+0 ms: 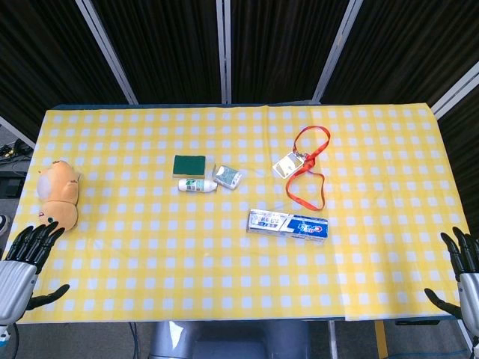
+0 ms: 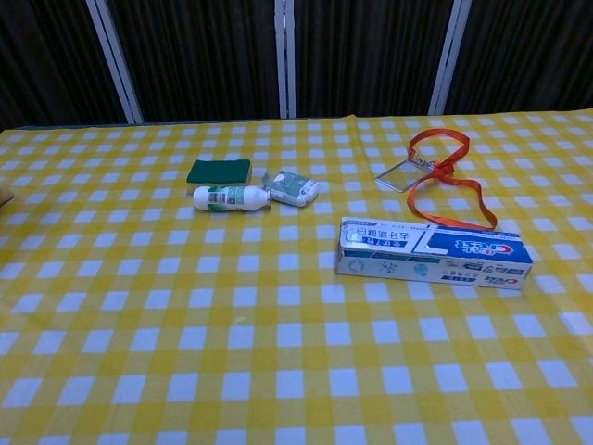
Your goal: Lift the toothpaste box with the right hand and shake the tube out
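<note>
The toothpaste box (image 1: 288,224) (image 2: 433,254) is long, white and blue, and lies flat on the yellow checked tablecloth, right of centre. No tube shows outside it. My right hand (image 1: 464,278) hovers at the table's near right corner, fingers spread and holding nothing, well right of the box. Over the near left corner my left hand (image 1: 22,262) is likewise spread and holds nothing. Neither hand appears in the chest view.
An orange lanyard (image 1: 308,170) (image 2: 443,181) with a badge lies just behind the box. A green sponge (image 1: 188,165) (image 2: 219,171), a small white bottle (image 1: 197,185) (image 2: 232,197) and a foil packet (image 1: 227,176) (image 2: 291,186) sit left of centre. A plush toy (image 1: 60,194) rests at the left edge.
</note>
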{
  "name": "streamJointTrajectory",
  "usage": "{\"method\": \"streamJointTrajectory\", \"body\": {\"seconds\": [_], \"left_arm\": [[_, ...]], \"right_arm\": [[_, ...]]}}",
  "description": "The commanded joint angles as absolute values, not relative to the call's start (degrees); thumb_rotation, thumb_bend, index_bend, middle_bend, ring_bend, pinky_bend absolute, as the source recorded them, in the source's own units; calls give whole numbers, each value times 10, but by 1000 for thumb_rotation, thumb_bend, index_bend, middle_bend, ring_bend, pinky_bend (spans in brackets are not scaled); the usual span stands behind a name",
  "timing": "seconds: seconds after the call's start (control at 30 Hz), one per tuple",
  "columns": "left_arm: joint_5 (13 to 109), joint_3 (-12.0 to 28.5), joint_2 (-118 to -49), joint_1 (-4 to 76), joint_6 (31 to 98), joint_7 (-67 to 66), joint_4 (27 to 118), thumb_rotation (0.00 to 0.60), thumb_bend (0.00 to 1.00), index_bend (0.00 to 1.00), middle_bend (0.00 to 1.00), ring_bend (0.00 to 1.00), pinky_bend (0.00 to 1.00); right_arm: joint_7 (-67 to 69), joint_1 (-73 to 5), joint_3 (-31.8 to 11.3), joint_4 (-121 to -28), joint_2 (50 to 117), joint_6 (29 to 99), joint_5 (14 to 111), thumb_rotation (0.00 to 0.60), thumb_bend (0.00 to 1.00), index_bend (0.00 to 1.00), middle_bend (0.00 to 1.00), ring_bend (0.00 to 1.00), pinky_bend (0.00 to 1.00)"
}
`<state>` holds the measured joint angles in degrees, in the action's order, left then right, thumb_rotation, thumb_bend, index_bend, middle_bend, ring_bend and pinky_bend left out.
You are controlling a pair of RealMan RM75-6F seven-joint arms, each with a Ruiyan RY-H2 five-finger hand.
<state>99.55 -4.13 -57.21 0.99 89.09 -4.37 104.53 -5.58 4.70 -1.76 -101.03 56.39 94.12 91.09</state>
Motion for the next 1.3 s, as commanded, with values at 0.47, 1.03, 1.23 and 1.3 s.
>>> {"method": "streamJointTrajectory", "body": {"seconds": [0.47,1.03,1.23,1.3], "left_arm": [[979,-31,-580,11,892,-56,1040,600,0,0,0,0,0],[909,-8,-609,32,843,-101,1029,600,0,0,0,0,0],[894,-7,-617,36,832,-108,1021,600,0,0,0,0,0],[892,-7,-618,37,830,-110,1020,600,0,0,0,0,0]], "right_arm": [[-20,-34,-32,-995,564,788,863,600,0,0,0,0,0],[-108,-314,-115,-896,710,450,687,600,0,54,84,27,204],[-172,-351,-111,-850,787,456,638,600,0,147,183,138,322],[-176,-357,-111,-851,797,453,626,600,0,164,201,157,330]]}}
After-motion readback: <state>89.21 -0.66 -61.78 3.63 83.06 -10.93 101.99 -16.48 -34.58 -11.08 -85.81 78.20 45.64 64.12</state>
